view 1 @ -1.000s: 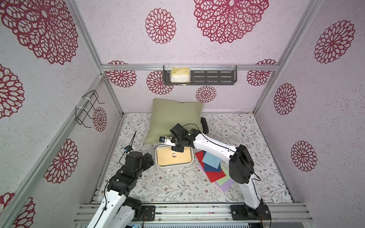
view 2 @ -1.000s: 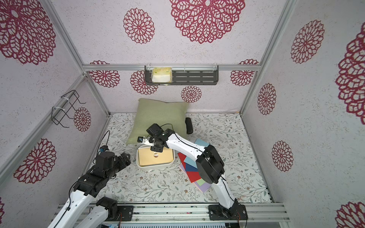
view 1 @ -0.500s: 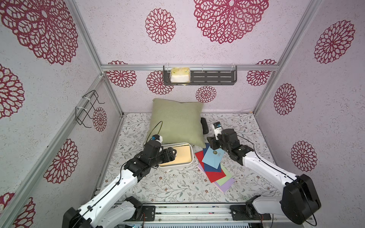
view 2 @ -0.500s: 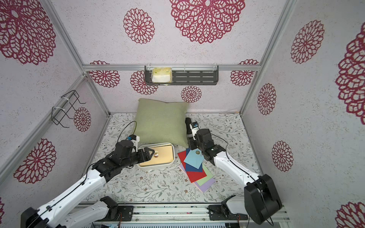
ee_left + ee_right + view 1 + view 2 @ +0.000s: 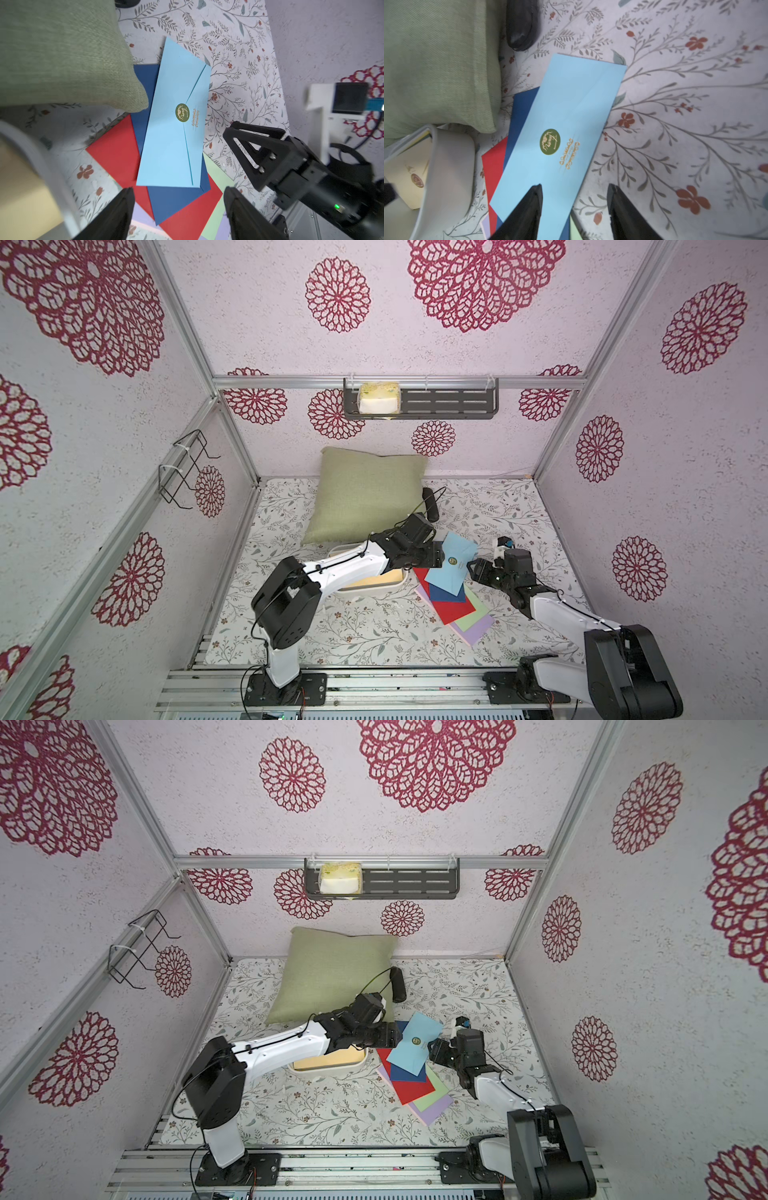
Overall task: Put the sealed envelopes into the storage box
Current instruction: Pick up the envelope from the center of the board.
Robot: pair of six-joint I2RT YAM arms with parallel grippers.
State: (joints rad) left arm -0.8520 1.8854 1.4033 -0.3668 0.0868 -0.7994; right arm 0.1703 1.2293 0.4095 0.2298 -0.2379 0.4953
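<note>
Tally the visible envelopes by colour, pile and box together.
light blue envelope: 1
navy envelope: 1
red envelope: 1
green envelope: 1
lilac envelope: 1
cream envelope, in the storage box: 1
Total: 6

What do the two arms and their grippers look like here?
The left arm and right arm have white link shells, bulky black joint housings and thin black cables alongside. The left gripper and right gripper have black tapering fingers; the right's have triangular cut-outs, and a green light glows on its body.
</note>
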